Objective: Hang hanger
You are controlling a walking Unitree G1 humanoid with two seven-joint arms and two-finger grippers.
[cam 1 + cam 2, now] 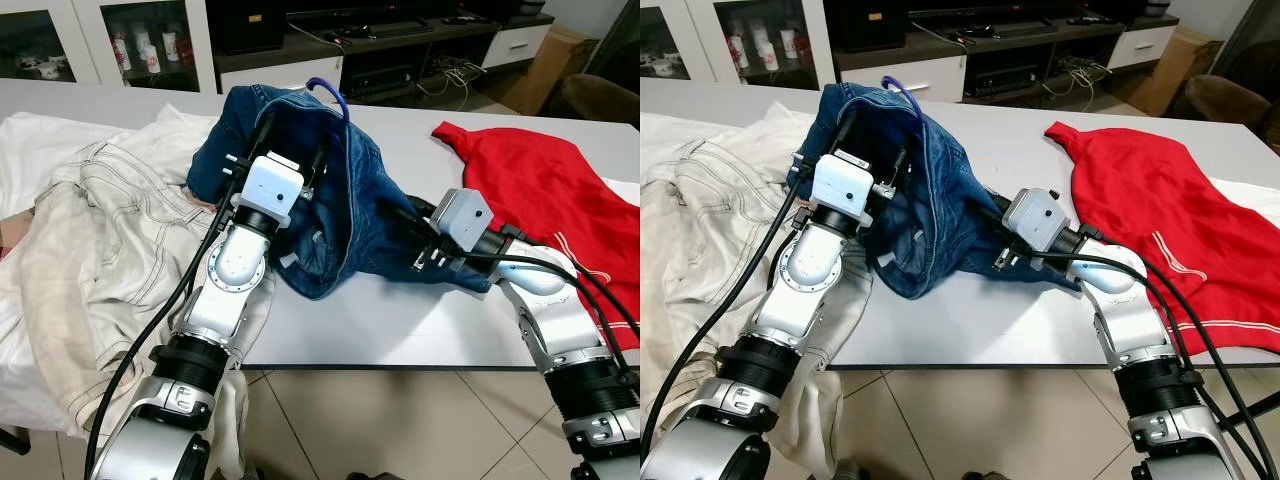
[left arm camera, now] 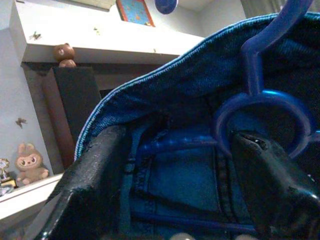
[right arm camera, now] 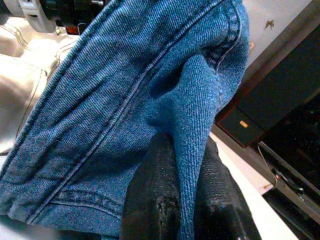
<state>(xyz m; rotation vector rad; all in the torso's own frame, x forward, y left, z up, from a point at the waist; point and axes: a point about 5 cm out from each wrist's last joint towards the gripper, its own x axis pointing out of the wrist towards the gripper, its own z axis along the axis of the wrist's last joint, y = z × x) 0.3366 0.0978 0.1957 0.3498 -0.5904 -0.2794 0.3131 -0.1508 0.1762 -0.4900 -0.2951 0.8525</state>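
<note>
Right wrist view: our right gripper [image 3: 187,200] pinches a jeans [image 1: 330,190] fold; a bit of our left arm shows in the top-left corner.

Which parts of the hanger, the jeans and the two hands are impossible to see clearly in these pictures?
- Hanger: the blue jeans cover its shoulders in the eye views; its hook's bend is cut off by the left wrist view's edge.
- Left hand: buried in denim in the eye views, so its hold on the hanger is unclear.
- Right hand: finger bases cut off by the right wrist view's bottom edge.
</note>
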